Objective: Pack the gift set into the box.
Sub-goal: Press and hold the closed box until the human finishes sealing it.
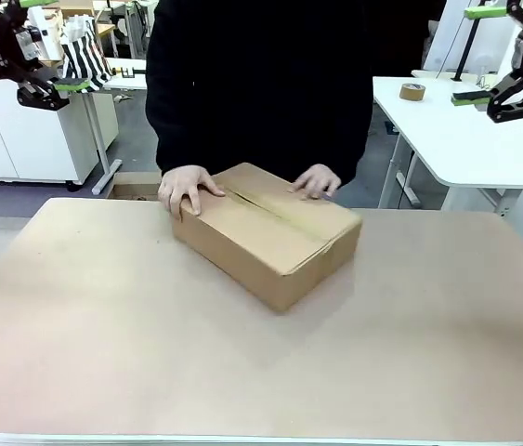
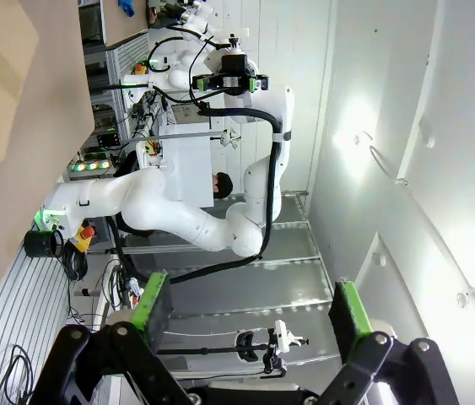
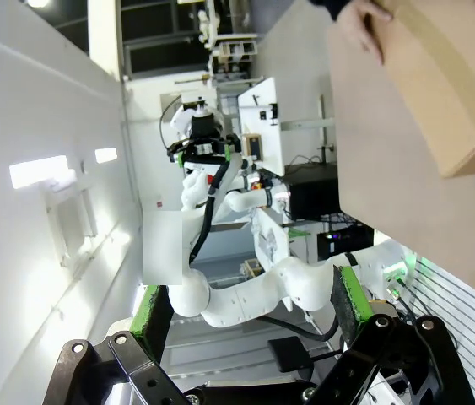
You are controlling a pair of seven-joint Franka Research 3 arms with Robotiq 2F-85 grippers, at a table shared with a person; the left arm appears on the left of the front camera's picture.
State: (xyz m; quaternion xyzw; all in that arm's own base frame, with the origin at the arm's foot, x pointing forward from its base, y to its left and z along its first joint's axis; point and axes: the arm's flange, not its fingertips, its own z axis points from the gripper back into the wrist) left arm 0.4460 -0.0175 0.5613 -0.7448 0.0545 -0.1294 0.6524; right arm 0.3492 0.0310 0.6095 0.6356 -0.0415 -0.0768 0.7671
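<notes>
Tan table in a white lab; tape roll on a side bench at two o'clock. Box: lies just toward twelve o'clock of the table's centre, flaps shut, turned at an angle. One hand: rests on the box's ten o'clock corner. Other hand: touches its far edge at one o'clock. Left gripper: hangs high at ten o'clock, jaws spread, holds nothing. Right gripper: hangs high at two o'clock, likewise spread and bare, well apart from the box.
</notes>
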